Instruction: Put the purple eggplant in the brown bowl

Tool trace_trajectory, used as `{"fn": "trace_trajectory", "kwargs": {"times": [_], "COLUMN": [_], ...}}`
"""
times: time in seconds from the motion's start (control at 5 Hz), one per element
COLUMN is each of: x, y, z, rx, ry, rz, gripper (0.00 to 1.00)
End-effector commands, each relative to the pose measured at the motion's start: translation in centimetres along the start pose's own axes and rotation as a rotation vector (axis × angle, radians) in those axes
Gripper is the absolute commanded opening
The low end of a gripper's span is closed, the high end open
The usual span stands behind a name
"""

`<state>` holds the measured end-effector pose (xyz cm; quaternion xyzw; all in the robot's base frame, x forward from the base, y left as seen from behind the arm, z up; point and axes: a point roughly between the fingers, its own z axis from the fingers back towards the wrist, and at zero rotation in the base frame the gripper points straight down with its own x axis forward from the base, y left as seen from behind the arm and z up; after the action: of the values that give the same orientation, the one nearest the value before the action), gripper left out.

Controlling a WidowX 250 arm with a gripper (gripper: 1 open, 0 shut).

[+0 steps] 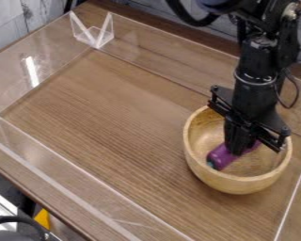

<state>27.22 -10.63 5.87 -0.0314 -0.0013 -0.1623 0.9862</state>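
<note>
The purple eggplant (224,154) lies low inside the brown bowl (241,184), on the left part of its floor, with its darker end pointing lower left. My gripper (243,144) points straight down into the bowl. Its fingers are drawn together into one narrow dark column over the middle of the eggplant, so it is shut. Nothing shows between the fingers. I cannot tell whether their tips touch the eggplant. The bowl stands at the right of the wooden table.
Clear acrylic walls (40,66) run along the table's left and front sides. A clear folded plastic piece (93,30) stands at the back left. The wooden tabletop (109,113) stretches left of the bowl. Cables hang behind the arm.
</note>
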Motion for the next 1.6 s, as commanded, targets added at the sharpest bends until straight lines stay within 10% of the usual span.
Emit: {"fn": "trace_trajectory", "kwargs": {"times": [0.0, 1.4], "x": [0.5, -0.3], "y": [-0.5, -0.4], "z": [1.8, 3.2], "rx": [-0.006, -0.023], "ry": [-0.064, -0.049], "rz": [-0.008, 0.04], "gripper": [1.0, 1.0]}}
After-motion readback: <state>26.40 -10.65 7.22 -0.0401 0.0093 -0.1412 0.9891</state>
